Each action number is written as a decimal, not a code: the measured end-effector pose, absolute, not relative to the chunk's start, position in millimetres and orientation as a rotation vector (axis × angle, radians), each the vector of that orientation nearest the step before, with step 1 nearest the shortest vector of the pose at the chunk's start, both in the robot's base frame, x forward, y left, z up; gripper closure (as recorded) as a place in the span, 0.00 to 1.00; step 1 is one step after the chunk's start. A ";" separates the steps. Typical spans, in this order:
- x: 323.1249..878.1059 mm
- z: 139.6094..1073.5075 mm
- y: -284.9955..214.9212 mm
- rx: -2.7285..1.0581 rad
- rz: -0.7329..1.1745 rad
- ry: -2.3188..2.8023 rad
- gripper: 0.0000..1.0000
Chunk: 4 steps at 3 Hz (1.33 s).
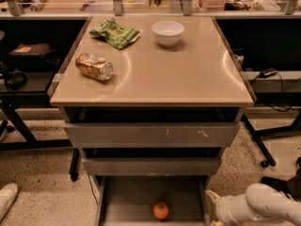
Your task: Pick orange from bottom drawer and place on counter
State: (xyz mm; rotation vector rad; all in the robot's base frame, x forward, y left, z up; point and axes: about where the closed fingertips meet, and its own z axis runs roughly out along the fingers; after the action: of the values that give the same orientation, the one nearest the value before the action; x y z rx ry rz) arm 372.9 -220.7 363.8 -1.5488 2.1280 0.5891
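Observation:
The orange [161, 210] is a small round orange-red fruit lying on the flat grey floor of the bottom drawer [127, 201], which is pulled open below two upper drawers. The beige-tan counter [188, 74] tops the grey cabinet. My white arm comes in from the lower right, and its gripper [212, 208] sits at the right wall of the bottom drawer, about a hand's width to the right of the orange and apart from it.
On the counter lie a crushed gold can [94, 67], a green snack bag [115, 32] and a white bowl [168, 32]. Dark table legs [257, 142] and cables flank the cabinet. A white shoe [6, 197] is at the lower left floor.

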 end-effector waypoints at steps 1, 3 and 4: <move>383.1 299.5 -223.3 -1.572 0.532 2.034 0.00; 394.9 244.4 -219.8 -1.564 0.529 1.961 0.00; 397.4 236.1 -215.1 -1.550 0.553 1.953 0.00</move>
State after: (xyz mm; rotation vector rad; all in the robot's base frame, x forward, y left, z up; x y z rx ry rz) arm 397.4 -215.1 236.1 -1.5503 1.9534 0.5534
